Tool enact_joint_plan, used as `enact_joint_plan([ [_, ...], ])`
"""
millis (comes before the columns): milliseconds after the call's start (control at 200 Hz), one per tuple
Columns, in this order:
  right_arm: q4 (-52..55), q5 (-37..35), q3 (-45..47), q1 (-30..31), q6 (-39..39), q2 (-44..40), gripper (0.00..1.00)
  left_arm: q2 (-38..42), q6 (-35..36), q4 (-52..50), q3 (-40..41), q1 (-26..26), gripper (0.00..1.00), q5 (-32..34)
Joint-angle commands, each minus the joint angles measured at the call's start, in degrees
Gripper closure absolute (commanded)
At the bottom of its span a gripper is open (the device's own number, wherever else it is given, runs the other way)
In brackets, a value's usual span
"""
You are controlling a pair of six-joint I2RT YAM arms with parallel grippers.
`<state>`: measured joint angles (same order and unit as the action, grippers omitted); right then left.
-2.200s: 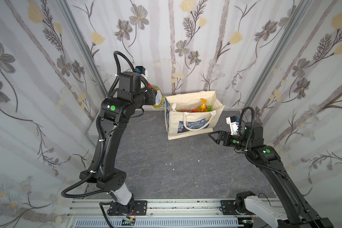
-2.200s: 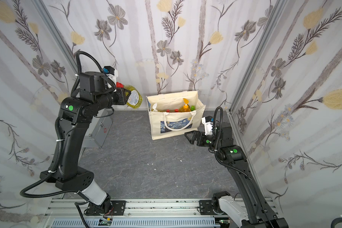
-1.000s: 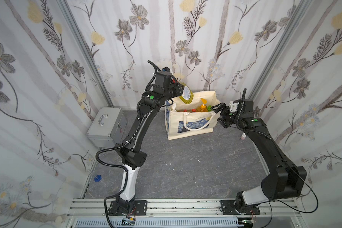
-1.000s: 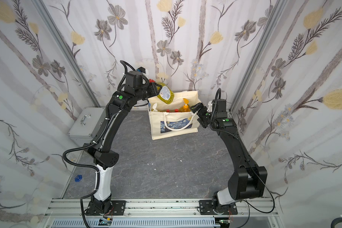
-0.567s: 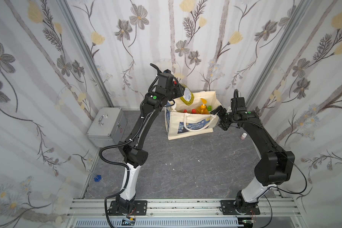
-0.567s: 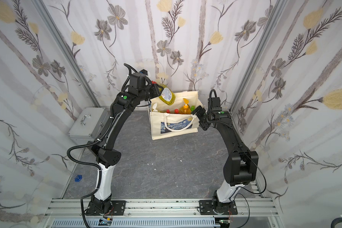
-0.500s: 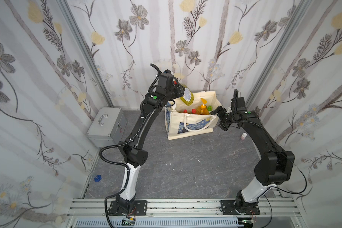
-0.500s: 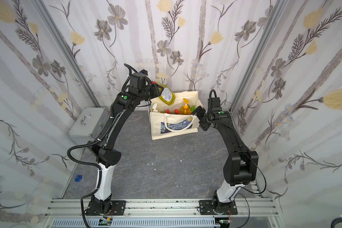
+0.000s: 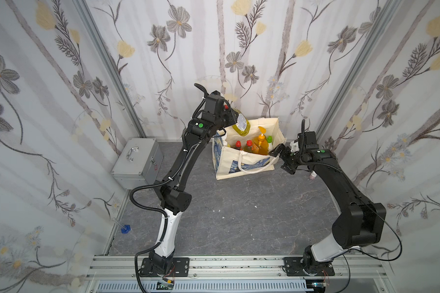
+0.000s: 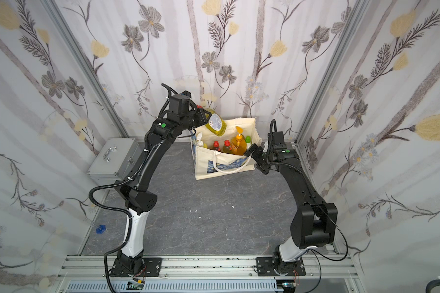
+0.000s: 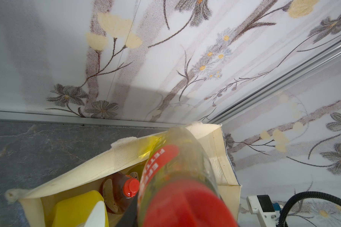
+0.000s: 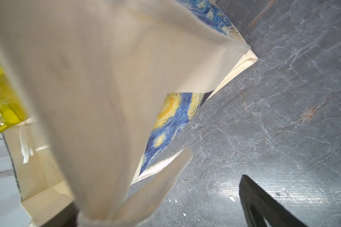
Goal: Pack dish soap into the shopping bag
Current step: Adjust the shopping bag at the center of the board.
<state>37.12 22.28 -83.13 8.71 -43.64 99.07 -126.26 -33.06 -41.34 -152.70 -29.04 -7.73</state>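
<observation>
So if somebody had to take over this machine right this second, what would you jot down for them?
Left tool: shut on a yellow-green plastic soap bottle with a red cap, tilted above the open mouth of the cream canvas bag with blue-and-yellow swirl print.
Right tool: open, at the bag's side rim.
Done: five other soap bottles stand inside the bag.
Left: lower the held bottle in and release it.

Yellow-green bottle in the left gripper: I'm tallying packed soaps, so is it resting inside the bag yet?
No, the yellow-green bottle is held tilted by the left gripper over the shopping bag's open top.
</observation>
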Motion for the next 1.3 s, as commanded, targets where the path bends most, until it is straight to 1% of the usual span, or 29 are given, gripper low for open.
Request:
enact_joint_plan([
  [0, -1.02, 2.67, -1.25, 1.39, 3.29, -0.07, 0.00, 0.22, -1.39, 6.17, -1.04, 0.06, 0.76, 0.08],
  [265, 4.98, 2.16, -11.79, 7.08, 9.55, 5.15, 0.00, 0.31, -0.70, 3.86, -1.02, 0.03, 0.76, 0.42],
  [430, 7.81, 2.04, -14.40, 9.47, 11.28, 8.32, 0.00, 0.49, -0.52, 2.51, -1.02, -0.01, 0.76, 1.50],
  [734, 9.74, 0.51, -12.98, 13.28, 15.10, 7.66, 0.00, 0.57, 0.00, -1.64, -1.00, -0.27, 0.76, 3.22],
  [879, 9.39, 0.07, -11.03, 13.58, 15.17, 6.47, 0.00, 0.31, -0.03, -3.02, -1.02, -0.74, 0.76, 4.02],
  [1009, 9.12, -0.83, -10.04, 13.52, 15.25, 5.39, 0.00, 0.64, 0.29, -5.54, -1.02, -1.40, 0.76, 6.81],
  [1299, 8.29, -0.48, -7.27, 13.88, 15.56, 4.38, 0.00, 2.48, 2.35, -9.87, -0.93, -2.49, 0.76, 14.07],
])
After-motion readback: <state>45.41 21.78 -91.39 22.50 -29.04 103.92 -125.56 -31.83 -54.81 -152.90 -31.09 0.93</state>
